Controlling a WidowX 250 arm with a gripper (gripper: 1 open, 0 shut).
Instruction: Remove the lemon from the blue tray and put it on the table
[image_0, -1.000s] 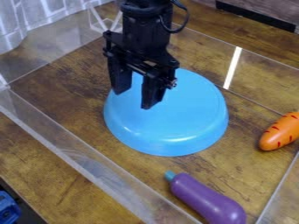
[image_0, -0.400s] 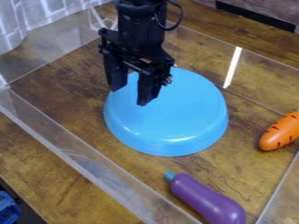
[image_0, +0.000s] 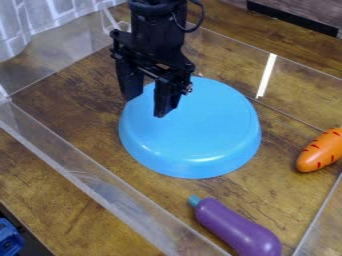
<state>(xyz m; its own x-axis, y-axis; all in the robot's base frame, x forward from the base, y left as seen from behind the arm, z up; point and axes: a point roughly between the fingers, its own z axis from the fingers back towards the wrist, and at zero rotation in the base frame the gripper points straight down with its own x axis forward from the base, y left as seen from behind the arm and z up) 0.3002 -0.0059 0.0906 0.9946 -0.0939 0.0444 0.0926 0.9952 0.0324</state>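
Observation:
The blue tray (image_0: 203, 132) is a large round sky-blue dish on the dark wood table (image_0: 74, 112). Its visible surface is bare. The lemon does not show anywhere; it is hidden or out of view. My black gripper (image_0: 150, 97) hangs over the tray's back left edge, with its two fingers pointing down and apart. Nothing shows between the fingers.
An orange toy carrot (image_0: 321, 150) lies at the right edge. A purple toy eggplant (image_0: 238, 228) lies at the front right. Clear acrylic walls (image_0: 67, 170) edge the table at the front left and the back.
The gripper has shifted a little to the left and back, from over the tray toward its back left edge. The fingers stay apart. The tray, carrot and eggplant have not moved.

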